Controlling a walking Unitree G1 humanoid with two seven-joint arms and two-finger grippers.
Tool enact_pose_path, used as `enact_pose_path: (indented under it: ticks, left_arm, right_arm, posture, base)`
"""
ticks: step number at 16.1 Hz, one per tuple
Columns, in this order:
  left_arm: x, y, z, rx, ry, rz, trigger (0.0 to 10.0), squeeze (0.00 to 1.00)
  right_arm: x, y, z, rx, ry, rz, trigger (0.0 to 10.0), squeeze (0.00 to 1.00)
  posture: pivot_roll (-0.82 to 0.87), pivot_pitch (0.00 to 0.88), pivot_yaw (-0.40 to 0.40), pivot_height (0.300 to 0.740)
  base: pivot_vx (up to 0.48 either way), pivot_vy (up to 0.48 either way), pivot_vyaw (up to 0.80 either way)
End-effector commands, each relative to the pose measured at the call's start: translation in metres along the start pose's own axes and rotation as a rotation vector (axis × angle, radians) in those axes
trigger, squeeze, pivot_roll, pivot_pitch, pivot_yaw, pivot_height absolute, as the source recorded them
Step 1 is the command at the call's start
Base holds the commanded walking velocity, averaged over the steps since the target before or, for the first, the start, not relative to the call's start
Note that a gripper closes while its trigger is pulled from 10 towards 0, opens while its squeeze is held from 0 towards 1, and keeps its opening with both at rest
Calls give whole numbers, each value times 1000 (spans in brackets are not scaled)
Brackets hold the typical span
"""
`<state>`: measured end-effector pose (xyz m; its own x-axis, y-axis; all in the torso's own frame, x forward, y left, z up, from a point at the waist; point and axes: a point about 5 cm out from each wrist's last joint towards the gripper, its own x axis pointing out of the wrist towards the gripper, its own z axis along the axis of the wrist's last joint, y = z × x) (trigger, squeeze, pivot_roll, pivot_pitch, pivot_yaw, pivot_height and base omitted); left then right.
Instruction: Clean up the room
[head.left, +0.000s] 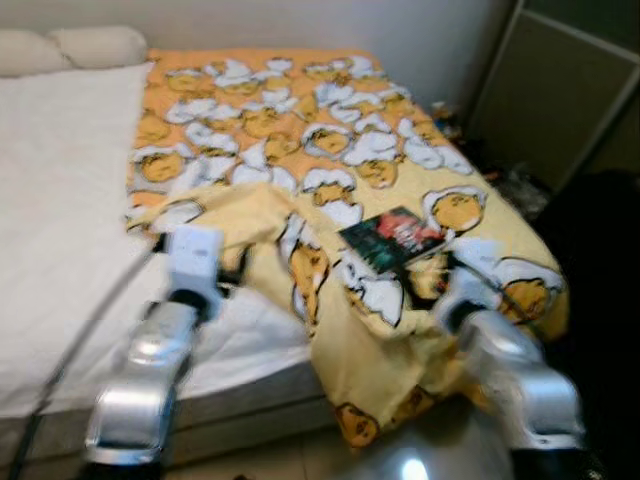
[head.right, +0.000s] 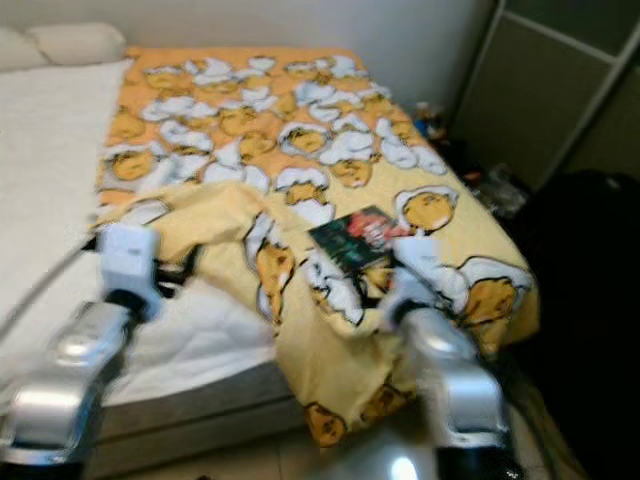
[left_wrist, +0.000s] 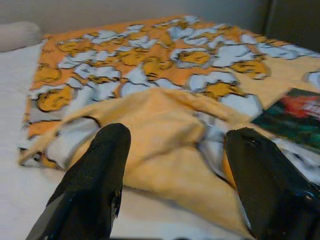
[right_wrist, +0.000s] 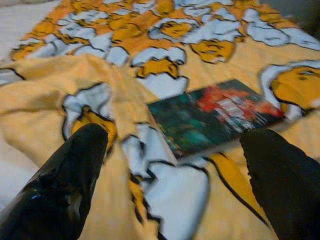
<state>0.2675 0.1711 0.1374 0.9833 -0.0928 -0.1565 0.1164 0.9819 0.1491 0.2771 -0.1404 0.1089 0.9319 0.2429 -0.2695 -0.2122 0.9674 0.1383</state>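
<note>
A yellow-orange blanket printed with white and yellow egg figures covers the right half of the bed, and its near left edge is folded back and rumpled. A dark book with a red and green cover lies flat on the blanket near the bed's front right corner. My left gripper is open, just short of the folded-back blanket edge. My right gripper is open too, low over the blanket with the book just beyond its fingers. Nothing is held.
The white sheet is bare on the bed's left half, with pillows at the head. A dark cabinet stands to the right, small clutter lies on the floor by it, and a dark bulky object sits beside the bed.
</note>
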Motion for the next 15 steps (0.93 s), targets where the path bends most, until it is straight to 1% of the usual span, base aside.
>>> enact_pose_path:
  ticks: [1,13,14,15]
  left_arm:
    - [2,-9,3,-1,-11,-35,10000,192]
    - [1,-8,2,27,-5,-44,10000,180]
    - [0,-8,1,27,-3,-45,10000,180]
    - [0,-8,1,25,-5,-43,10000,176]
  right_arm:
    - [-3,-14,4,-15,-16,-50,10000,0]
    - [-2,-10,0,0,3,-36,10000,0]
    - [-2,-10,-1,5,6,-38,10000,0]
    - [-2,-10,-2,9,12,-46,10000,0]
  posture:
    - [-96,0,-44,740]
    - [-93,0,-36,740]
    - [-93,0,-36,740]
    - [-94,0,-36,740]
  base:
    - [375,0,0]
    - [362,0,0]
    - [330,0,0]
    - [0,0,0]
